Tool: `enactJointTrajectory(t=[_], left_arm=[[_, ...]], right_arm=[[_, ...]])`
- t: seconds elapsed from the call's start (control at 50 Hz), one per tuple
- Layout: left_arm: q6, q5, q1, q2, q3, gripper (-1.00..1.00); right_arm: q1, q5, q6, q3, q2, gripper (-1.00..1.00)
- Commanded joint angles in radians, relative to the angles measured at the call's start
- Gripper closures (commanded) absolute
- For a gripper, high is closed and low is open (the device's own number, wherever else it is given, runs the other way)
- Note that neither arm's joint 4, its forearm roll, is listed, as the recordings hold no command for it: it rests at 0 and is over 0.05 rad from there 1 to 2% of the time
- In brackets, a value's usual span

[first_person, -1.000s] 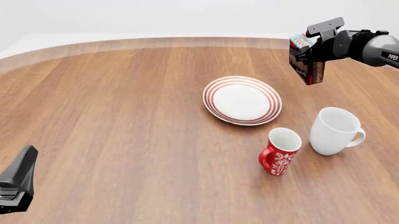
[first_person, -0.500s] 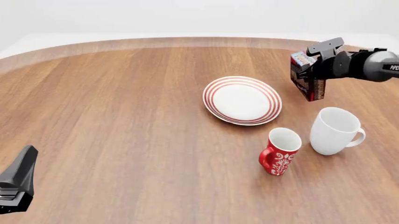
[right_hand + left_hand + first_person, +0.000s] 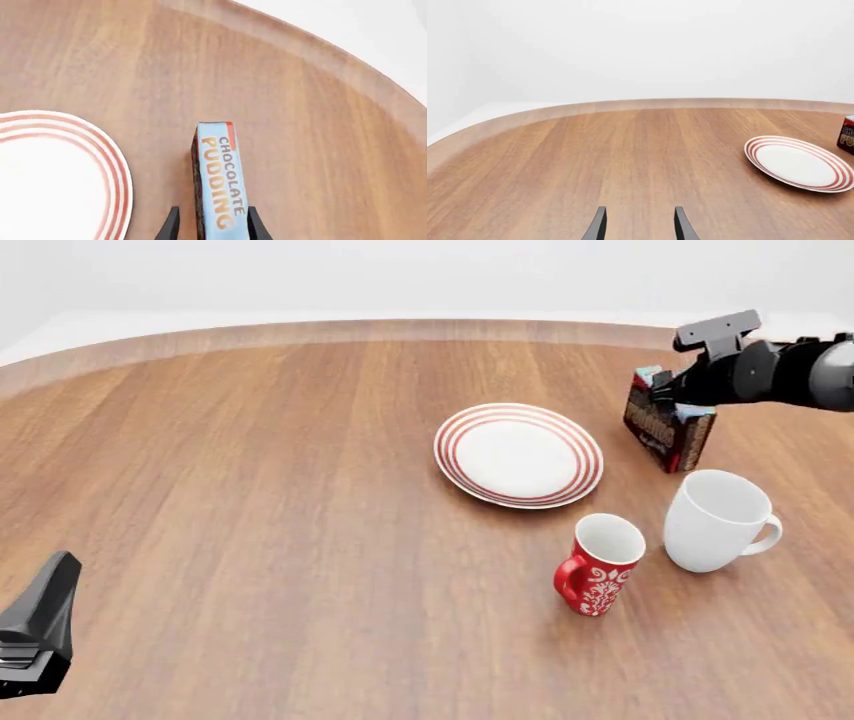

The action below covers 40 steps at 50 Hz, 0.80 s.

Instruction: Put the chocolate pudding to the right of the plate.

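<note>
Both fingers of the right claw (image 3: 208,225) are open around the chocolate pudding (image 3: 217,177).

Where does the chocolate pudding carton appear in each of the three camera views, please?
Front view: the chocolate pudding stands at the right, beside the plate, under the right gripper.
Left wrist view: only a sliver at the right edge, past the plate.
Right wrist view: bottom centre, its blue top between the fingers.
Shared landmark: the red-ringed plate.
</note>
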Motion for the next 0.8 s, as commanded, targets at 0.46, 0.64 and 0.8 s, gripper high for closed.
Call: enactJointTrajectory(t=[0.46,0.64,0.8], left_arm=[[0.0,0.0,0.0,0.0,0.0,-1.0],[0.0,0.0,0.0,0.0,0.0,-1.0],[0.0,0.0,0.0,0.0,0.0,-1.0]], right_arm=[[0.149,0.169,-0.292,-0.326,-1.376,-1.0],[0.178,0.051,-0.253,-0.143,-1.311,-1.0],[0.149,0.077,-0.257,-0.098,-1.319,-1.0]])
